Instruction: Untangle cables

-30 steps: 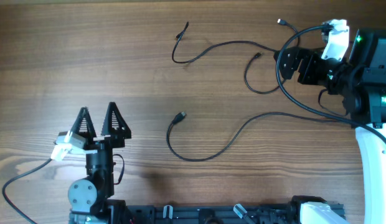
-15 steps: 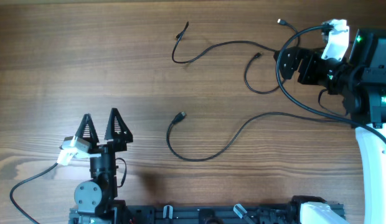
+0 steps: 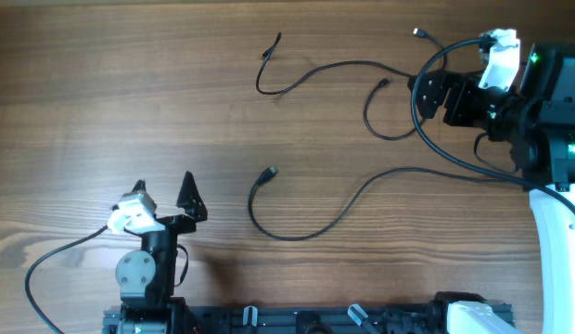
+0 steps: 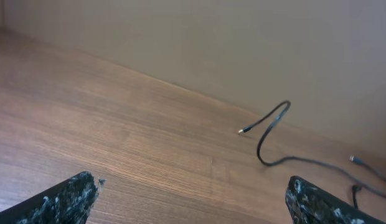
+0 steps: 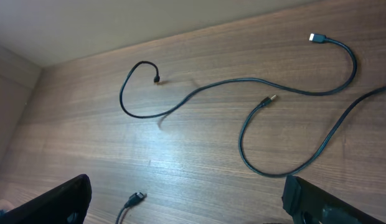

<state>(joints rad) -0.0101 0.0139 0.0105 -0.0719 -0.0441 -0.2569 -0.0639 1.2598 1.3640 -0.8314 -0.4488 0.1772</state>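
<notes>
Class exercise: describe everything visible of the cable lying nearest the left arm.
This cable is a thin black cord lying slack and flat on the wooden table. Its small dark plug sits mid-table; from there the cord loops toward the near edge, then sweeps right until the right arm hides it. Nothing is seen gripping it.

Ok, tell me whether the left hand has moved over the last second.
Yes. The left hand slid toward the lower cable's plug, which stayed put, and dropped lower in the overhead view.

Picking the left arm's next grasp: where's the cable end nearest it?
Overhead view: its plug lies mid-table, to the right of the left gripper; the cable loops below it and runs toward the right arm.
</notes>
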